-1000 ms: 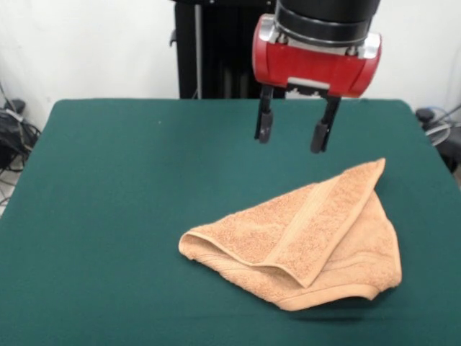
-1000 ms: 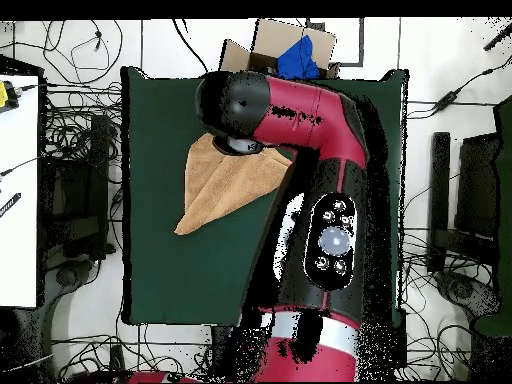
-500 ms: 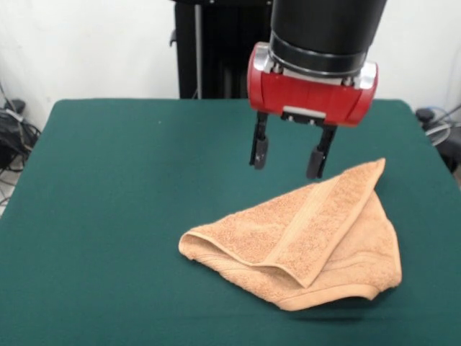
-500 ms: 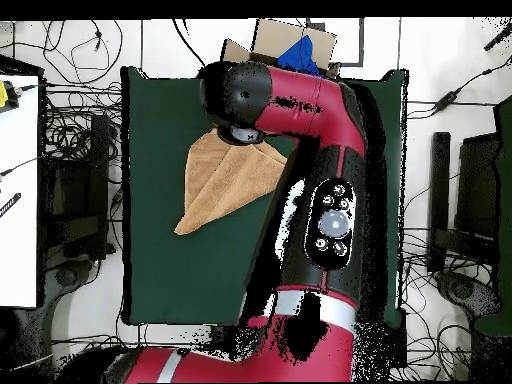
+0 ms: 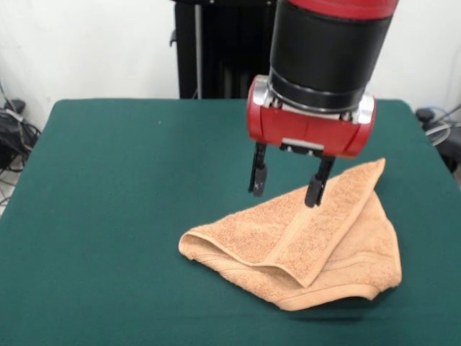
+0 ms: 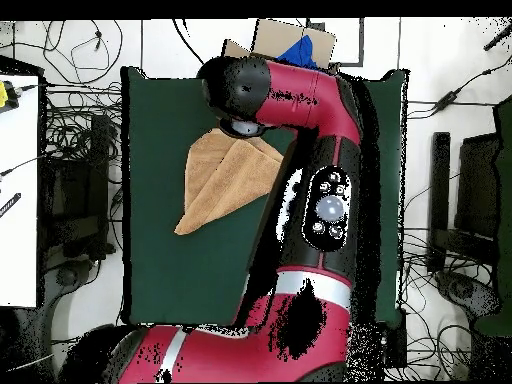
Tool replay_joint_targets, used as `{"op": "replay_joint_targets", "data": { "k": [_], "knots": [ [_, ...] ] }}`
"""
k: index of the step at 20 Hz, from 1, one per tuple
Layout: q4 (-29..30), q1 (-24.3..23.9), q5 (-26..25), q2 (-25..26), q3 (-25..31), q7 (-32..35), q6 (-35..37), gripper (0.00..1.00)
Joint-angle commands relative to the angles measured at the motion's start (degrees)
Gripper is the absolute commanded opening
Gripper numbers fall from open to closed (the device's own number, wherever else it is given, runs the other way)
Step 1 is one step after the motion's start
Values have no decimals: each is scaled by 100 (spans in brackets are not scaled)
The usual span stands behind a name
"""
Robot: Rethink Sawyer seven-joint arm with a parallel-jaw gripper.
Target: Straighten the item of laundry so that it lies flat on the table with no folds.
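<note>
The item of laundry (image 5: 302, 241) is an orange-tan terry towel folded over into a rough triangle on the right half of the green table (image 5: 115, 187). A woven hem band runs across its top layer. My gripper (image 5: 285, 186) hangs open well above the towel's upper edge, its two black fingers apart, nothing between them. From overhead the towel (image 6: 215, 185) shows as a triangle pointing down-left, and the arm's wrist covers its top corner and hides the gripper.
The red arm (image 6: 320, 200) crosses the table's right side in the overhead view. A cardboard box with a blue object (image 6: 296, 52) sits beyond the table's top edge. Cables lie on the floor all round.
The gripper has come down a little and toward the towel, but is still well above it. It stays open. The towel has not moved.
</note>
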Motion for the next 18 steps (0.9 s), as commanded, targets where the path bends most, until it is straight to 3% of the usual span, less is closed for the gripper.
{"op": "replay_joint_targets", "data": {
  "k": [1,11,18],
  "knots": [
    [-188,-127,47,503,76,1290,295,100],
    [-172,-64,140,568,100,1422,116,100],
    [-486,-44,214,780,132,1539,236,100]
  ]
}}
